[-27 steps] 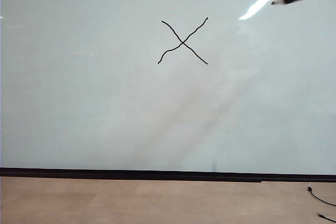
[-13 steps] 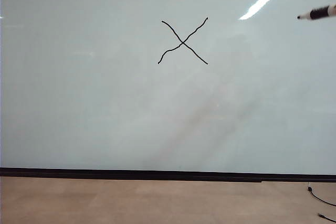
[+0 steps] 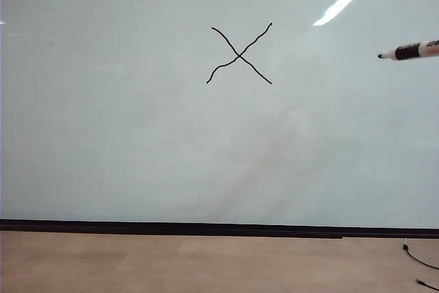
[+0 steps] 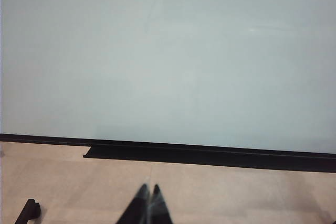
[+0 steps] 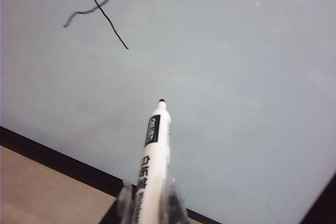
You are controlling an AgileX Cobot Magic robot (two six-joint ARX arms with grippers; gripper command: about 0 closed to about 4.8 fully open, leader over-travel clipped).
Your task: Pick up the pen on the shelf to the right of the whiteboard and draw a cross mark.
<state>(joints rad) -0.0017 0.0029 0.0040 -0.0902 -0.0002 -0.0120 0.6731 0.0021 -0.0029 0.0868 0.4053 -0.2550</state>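
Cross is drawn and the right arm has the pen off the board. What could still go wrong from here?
1. The pen is uncapped in the right gripper, its tip aimed at the whiteboard; a drift forward could leave a stray line near the cross mark.
2. The fingers hold only the pen's rear end, so it might pivot or slip.
The left gripper, shut and low by the board's bottom edge, looks clear.

We see a glossy pale grey-white whiteboard (image 3: 137,135) with a black strip (image 3: 171,228) along its bottom edge. On it stands a thin black hand-drawn cross mark (image 3: 239,54) of two wavy lines. The slim white pen (image 5: 152,166) has a black tip and white lettering on a black label. The surface (image 3: 206,262) below is light tan. The left gripper's fingers (image 4: 140,208) are black, the right gripper's fingers (image 5: 176,203) translucent grey.
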